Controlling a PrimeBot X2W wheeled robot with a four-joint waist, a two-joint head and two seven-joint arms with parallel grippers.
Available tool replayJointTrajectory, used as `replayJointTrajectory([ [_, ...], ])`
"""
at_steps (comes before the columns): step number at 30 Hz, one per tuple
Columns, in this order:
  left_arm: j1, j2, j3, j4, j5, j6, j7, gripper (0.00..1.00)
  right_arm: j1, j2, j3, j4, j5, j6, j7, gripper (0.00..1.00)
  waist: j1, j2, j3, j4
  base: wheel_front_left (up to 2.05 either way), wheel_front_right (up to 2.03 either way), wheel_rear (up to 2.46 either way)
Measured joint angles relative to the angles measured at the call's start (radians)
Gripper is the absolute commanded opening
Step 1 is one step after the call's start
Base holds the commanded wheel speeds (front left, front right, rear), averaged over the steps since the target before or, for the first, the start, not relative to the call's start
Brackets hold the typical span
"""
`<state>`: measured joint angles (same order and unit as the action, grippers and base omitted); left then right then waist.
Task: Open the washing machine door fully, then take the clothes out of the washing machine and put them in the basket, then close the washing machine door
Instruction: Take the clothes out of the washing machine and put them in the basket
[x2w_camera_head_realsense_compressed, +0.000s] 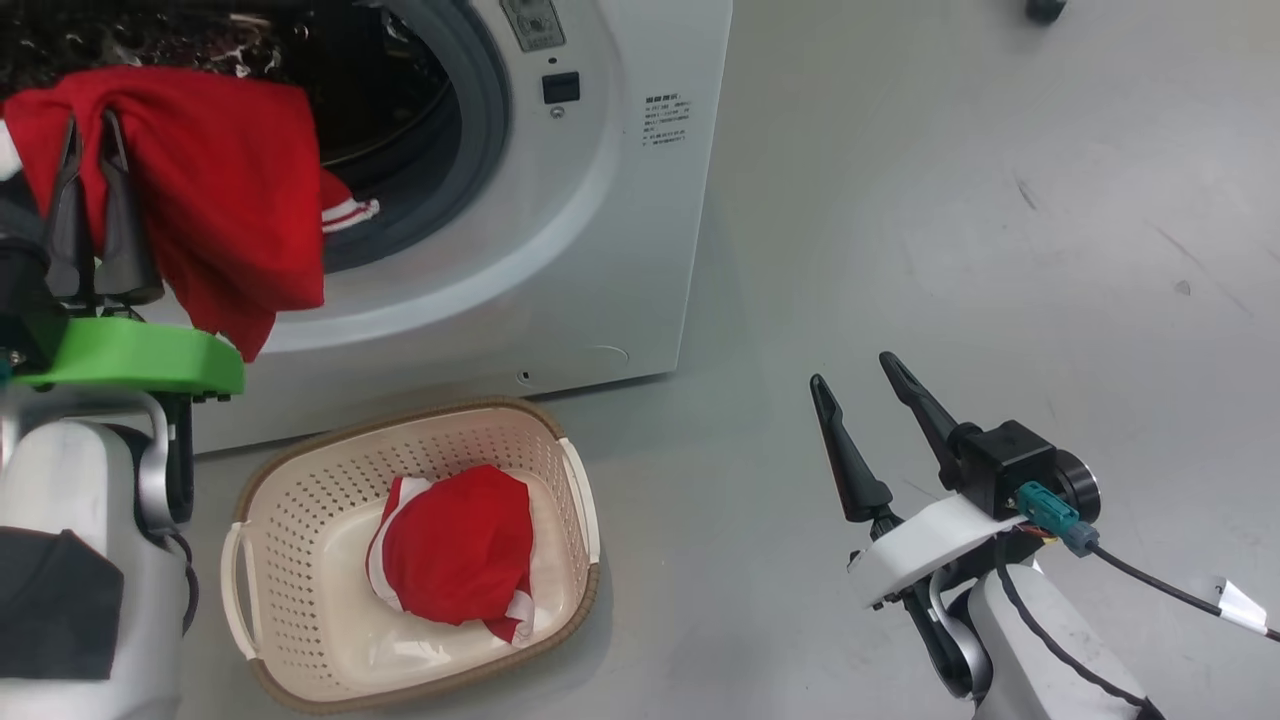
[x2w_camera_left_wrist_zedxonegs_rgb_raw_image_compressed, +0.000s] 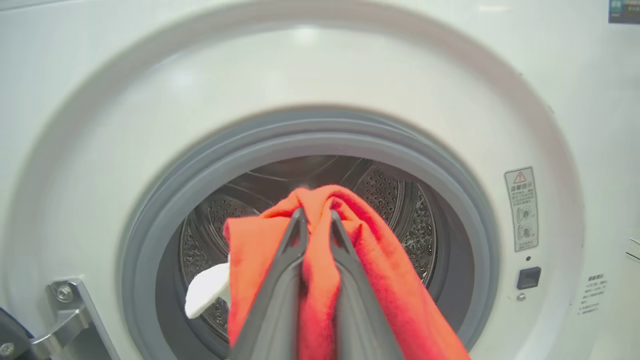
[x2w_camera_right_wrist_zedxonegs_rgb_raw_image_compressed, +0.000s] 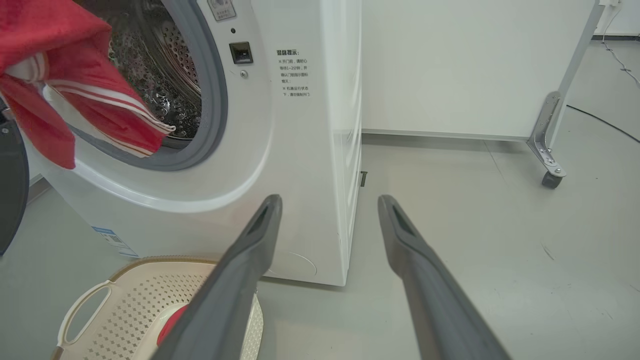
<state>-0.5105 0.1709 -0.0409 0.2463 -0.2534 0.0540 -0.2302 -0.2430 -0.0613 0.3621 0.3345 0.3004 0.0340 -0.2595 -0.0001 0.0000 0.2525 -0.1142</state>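
The left gripper (x2w_camera_head_realsense_compressed: 89, 122) is clamped on a red garment (x2w_camera_head_realsense_compressed: 220, 190), fingers pointing at the washing machine (x2w_camera_head_realsense_compressed: 600, 200) mouth; the cloth hangs lengthwise downward before it. Another red garment (x2w_camera_head_realsense_compressed: 460, 550) lies bunched in the basket (x2w_camera_head_realsense_compressed: 300, 500) by the machine's front edge. The right gripper (x2w_camera_head_realsense_compressed: 852, 369) stands spread wide, empty.

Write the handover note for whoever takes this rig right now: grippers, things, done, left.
Left gripper: shut on the held red garment, at the washing machine mouth.
Right gripper: open, empty, above the floor.
Door open; second red garment lies in the basket in front of the machine.
Done: door opened, one garment in basket.
Left: drop held garment in basket, check drum, close door.
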Motion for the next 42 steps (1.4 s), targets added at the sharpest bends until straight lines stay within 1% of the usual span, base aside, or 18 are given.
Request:
replayJointTrajectory([
  [5,0.039,-0.005,-0.008,-0.049,0.0,0.003,-0.001,0.0,0.028,0.0,-0.005,0.005,0.0,0.0,0.0,1.0,0.0,0.0,-0.045,0.008,0.0,0.0,0.0],
  [8,0.085,-0.022,-0.014,-0.105,0.0,0.004,-0.005,0.0,0.052,0.0,-0.011,0.007,-0.001,0.0,0.0,1.0,0.0,0.0,-0.084,0.013,0.0,0.0,0.0],
  [19,0.222,-0.04,-0.027,-0.198,0.0,0.016,-0.008,0.0,0.091,0.0,-0.025,0.003,-0.003,0.0,0.0,1.0,0.0,0.0,-0.14,0.021,0.0,0.0,0.0],
  [23,0.294,-0.061,-0.034,-0.195,-0.003,0.021,0.014,0.0,0.091,0.0,-0.025,-0.004,-0.004,0.0,0.0,1.0,0.0,0.0,-0.142,0.019,0.0,0.0,0.0],
  [26,0.344,-0.068,-0.043,-0.194,-0.006,0.022,0.032,0.0,0.091,0.0,-0.021,-0.009,-0.011,0.009,0.0,1.0,0.0,0.0,-0.137,0.015,0.0,0.0,0.0],
  [29,0.381,-0.076,-0.053,-0.181,-0.014,0.029,0.046,0.0,0.091,0.0,-0.022,-0.018,-0.013,0.009,0.0,1.0,0.0,0.0,-0.126,0.009,0.0,0.0,0.0],
  [32,0.417,-0.093,-0.06,-0.15,-0.026,0.029,0.054,0.0,0.091,0.0,-0.022,-0.026,-0.015,0.009,0.0,1.0,0.0,0.0,-0.112,0.003,0.0,0.0,0.0],
  [37,0.453,-0.096,-0.058,-0.081,-0.045,0.03,0.055,0.0,0.087,0.0,-0.022,-0.046,-0.022,0.009,0.0,1.0,0.0,0.0,-0.078,-0.01,0.0,0.0,0.0],
  [42,0.45,-0.097,-0.057,-0.021,-0.063,0.03,0.055,0.0,0.076,0.0,-0.022,-0.07,-0.033,0.009,0.0,1.0,0.0001,0.0,-0.031,-0.027,0.0,0.0,0.0],
])
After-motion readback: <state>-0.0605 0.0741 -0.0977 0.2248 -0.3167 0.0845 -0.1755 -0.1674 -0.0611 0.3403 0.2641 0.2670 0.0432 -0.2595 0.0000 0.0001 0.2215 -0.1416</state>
